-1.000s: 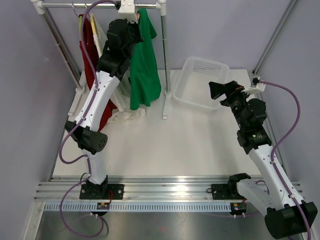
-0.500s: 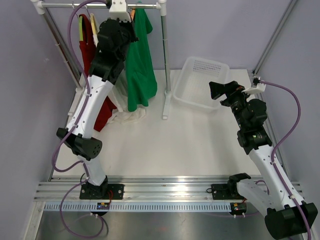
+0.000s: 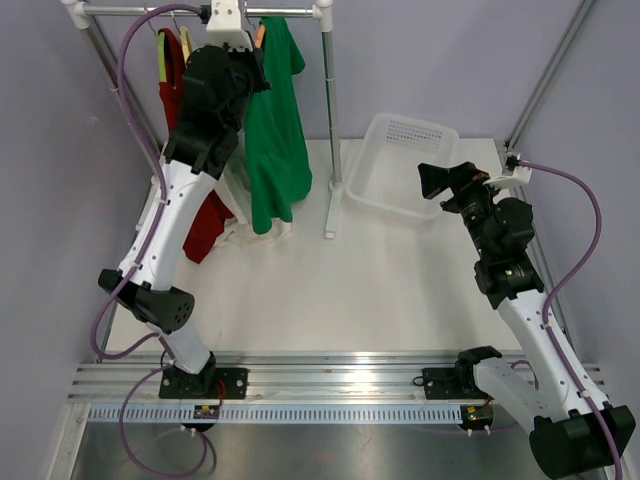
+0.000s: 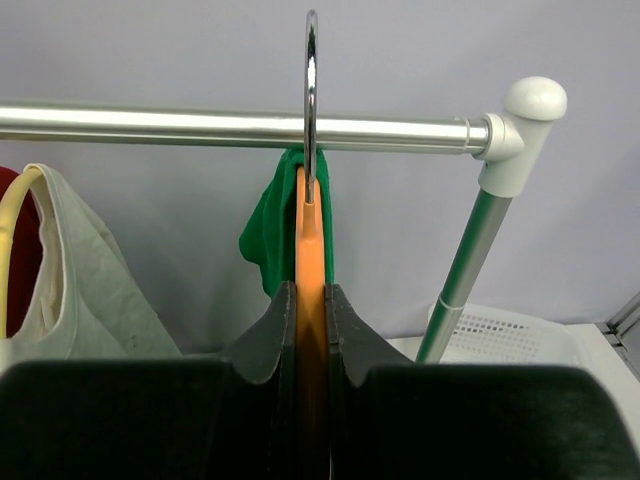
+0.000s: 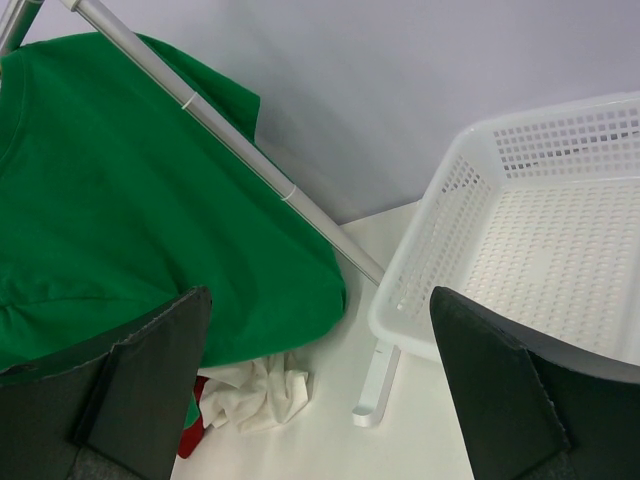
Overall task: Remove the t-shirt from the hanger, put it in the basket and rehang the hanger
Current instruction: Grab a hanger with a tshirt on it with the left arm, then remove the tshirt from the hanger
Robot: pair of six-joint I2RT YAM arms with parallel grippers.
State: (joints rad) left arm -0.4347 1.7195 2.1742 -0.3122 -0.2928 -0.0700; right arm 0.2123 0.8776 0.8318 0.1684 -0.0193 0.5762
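A green t-shirt point(image 3: 277, 130) hangs on an orange hanger point(image 4: 310, 240) whose metal hook point(image 4: 311, 100) rises in front of the rack's bar point(image 4: 240, 127); whether it rests on the bar I cannot tell. My left gripper point(image 3: 245, 55) is up at the bar, shut on the orange hanger point(image 3: 260, 34) just below its hook. The shirt also shows in the right wrist view point(image 5: 130, 200). My right gripper point(image 3: 432, 183) is open and empty, held above the table near the white basket point(image 3: 405, 165).
A red garment point(image 3: 205, 215) and a cream one point(image 4: 80, 280) hang further left on the rack. A white cloth point(image 5: 265, 390) lies on the table under the shirts. The rack's right upright point(image 3: 328, 110) stands between shirt and basket point(image 5: 540, 250).
My left arm has risen and shifted left along the bar with the hanger, and the green shirt has swung left and lifted with it. My right arm has not moved.
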